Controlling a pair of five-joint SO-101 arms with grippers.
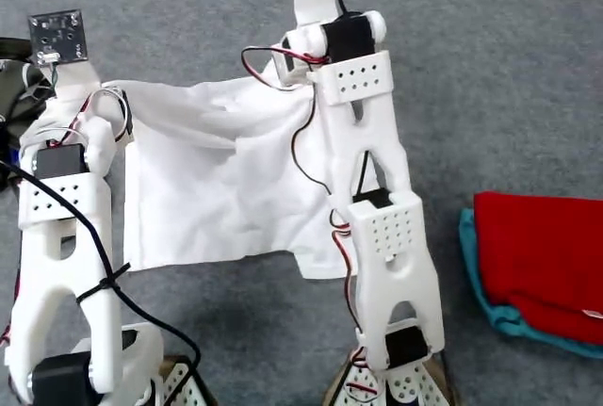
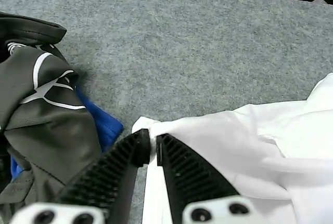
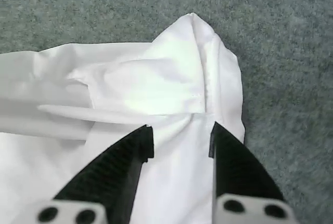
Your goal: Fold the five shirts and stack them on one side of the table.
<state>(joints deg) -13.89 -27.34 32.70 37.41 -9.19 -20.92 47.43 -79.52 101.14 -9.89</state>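
A white shirt (image 1: pixel 207 170) lies spread on the grey table between the two arms. My left gripper (image 2: pixel 153 148) is shut on an edge of the white shirt (image 2: pixel 250 141) at its left side, with a thin fold of cloth pinched between the black fingers. My right gripper (image 3: pixel 179 141) stands open just above a corner of the white shirt (image 3: pixel 156 78), one finger on each side of a seam. A folded red shirt (image 1: pixel 546 255) rests on a folded teal shirt (image 1: pixel 490 307) at the table's right side.
A grey shirt (image 2: pixel 47 109) with white stripes lies crumpled over a blue shirt (image 2: pixel 101 122) close beside my left gripper, at the table's far left edge (image 1: pixel 11 76). Bare grey table (image 1: pixel 490 76) stretches to the back right.
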